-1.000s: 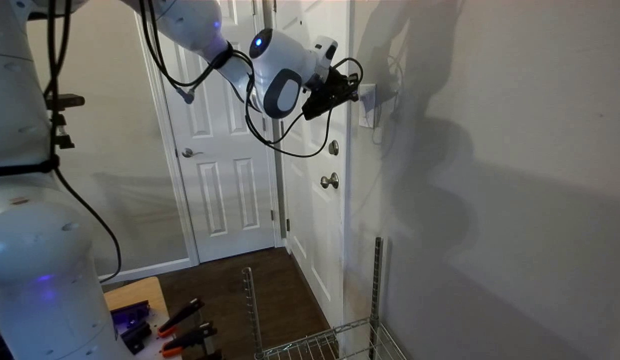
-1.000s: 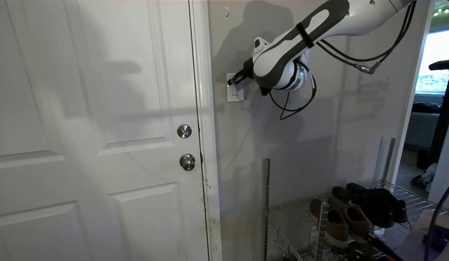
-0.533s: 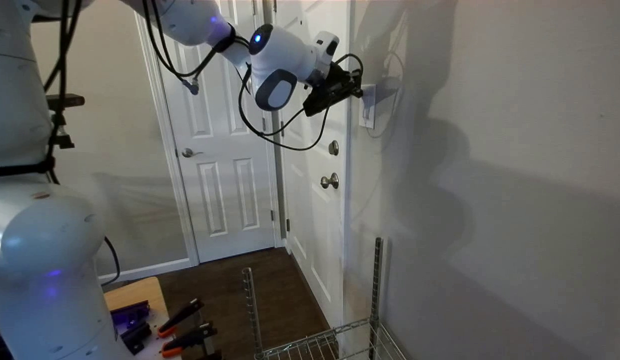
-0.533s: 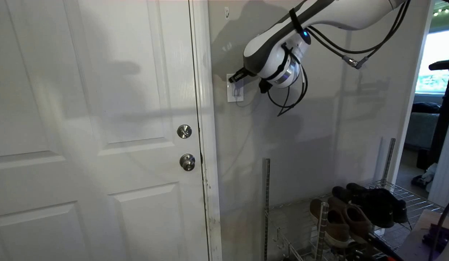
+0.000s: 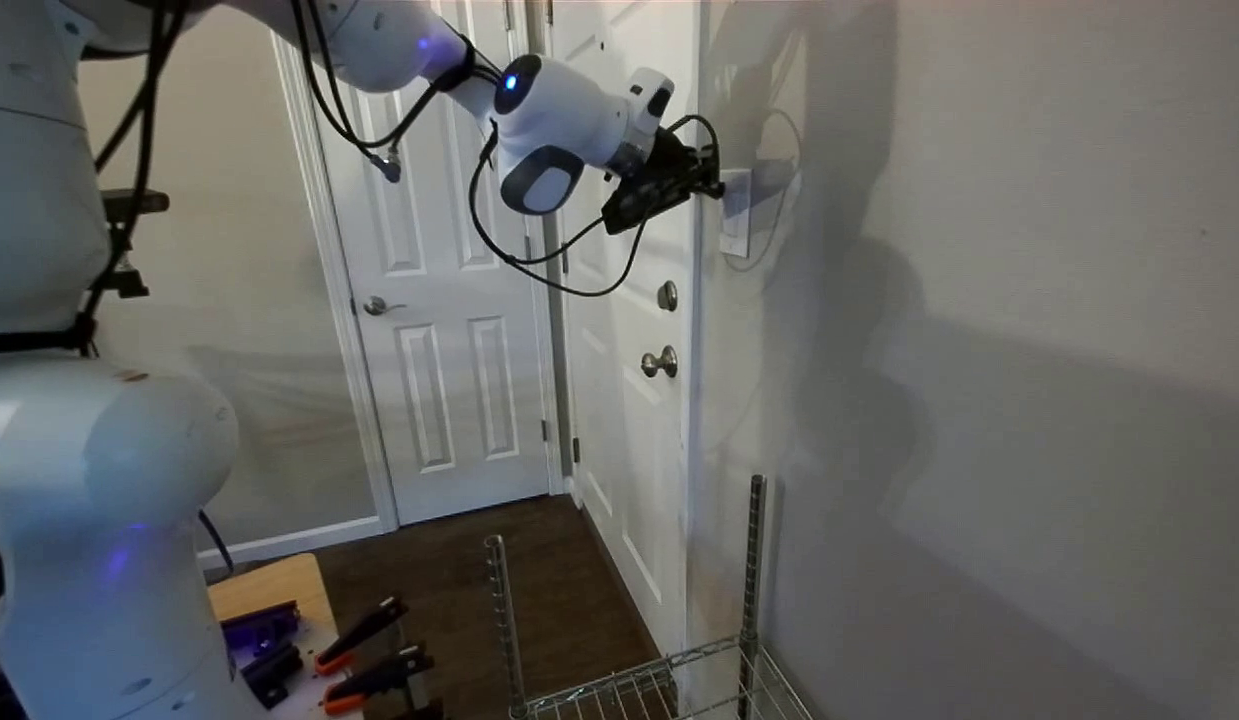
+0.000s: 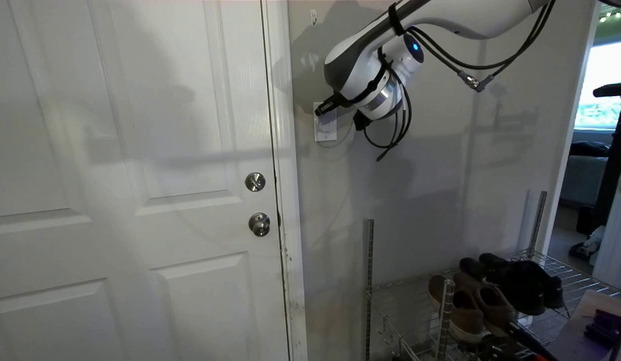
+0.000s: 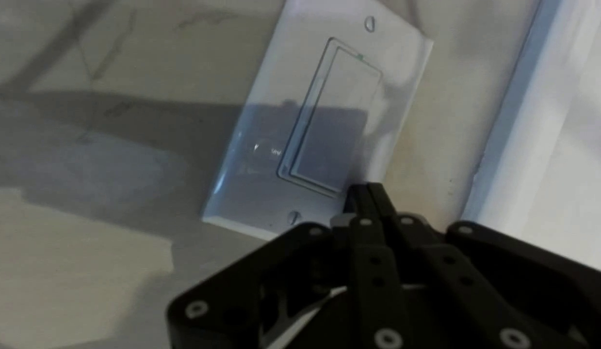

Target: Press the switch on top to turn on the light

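The switch is an upright white wall plate with a flat rocker, and it shows in both exterior views [image 5: 737, 228] [image 6: 326, 132]. In the wrist view the switch [image 7: 346, 87] stands tilted, with the gripper's shadow across its rocker. My gripper [image 7: 370, 186] is shut and empty, fingertips together. In the wrist view the tips overlap the plate's edge beside one end of the rocker. In both exterior views the gripper [image 5: 719, 189] [image 6: 319, 111] is at the plate's upper part, near its door-side edge. I cannot tell whether the tips touch the plate.
A white door with a round knob [image 6: 259, 224] and a deadbolt [image 6: 255, 181] is beside the switch. Its white trim [image 7: 518, 121] runs close to the fingers. A wire rack [image 5: 669, 665] with shoes [image 6: 483, 301] stands below. Black cables [image 5: 569, 290] hang from the arm.
The forearm and hand have swung toward the door side and the hand's angle has changed. The shut fingertips have stayed near the plate's upper part, shifting only slightly.
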Motion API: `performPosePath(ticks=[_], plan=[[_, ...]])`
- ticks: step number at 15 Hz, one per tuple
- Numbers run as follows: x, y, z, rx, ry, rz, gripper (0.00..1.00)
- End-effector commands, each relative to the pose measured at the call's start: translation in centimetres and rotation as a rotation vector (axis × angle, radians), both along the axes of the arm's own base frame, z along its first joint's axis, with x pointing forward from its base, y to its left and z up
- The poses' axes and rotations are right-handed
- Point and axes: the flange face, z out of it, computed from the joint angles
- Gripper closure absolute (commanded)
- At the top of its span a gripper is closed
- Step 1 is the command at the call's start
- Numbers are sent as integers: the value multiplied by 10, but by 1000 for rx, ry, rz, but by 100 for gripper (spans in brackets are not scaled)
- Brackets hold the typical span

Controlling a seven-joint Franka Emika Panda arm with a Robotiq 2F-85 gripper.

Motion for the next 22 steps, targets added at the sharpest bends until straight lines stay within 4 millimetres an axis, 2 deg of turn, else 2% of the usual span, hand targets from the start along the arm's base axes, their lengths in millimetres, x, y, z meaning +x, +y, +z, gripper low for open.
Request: performPosePath(ticks=[1, 7, 8, 9, 10, 13, 16, 17, 18, 19, 22], plan=[[8, -28, 3, 20, -6, -77, 97], [9, -40, -5, 159, 38, -129, 97], [10, -40, 1, 137, 8, -145, 97], [8, -32, -1, 141, 14, -134, 97], [8, -33, -3, 158, 36, -117, 97], [-7, -5, 1, 149, 40, -43, 97], [-13, -1, 0, 132, 36, -36, 97], [-14, -1, -3, 132, 44, -38, 71], [-14, 0, -5, 133, 48, -37, 70], [-4, 2, -4, 158, 43, -50, 89], [-6, 3, -7, 155, 49, -48, 70]])
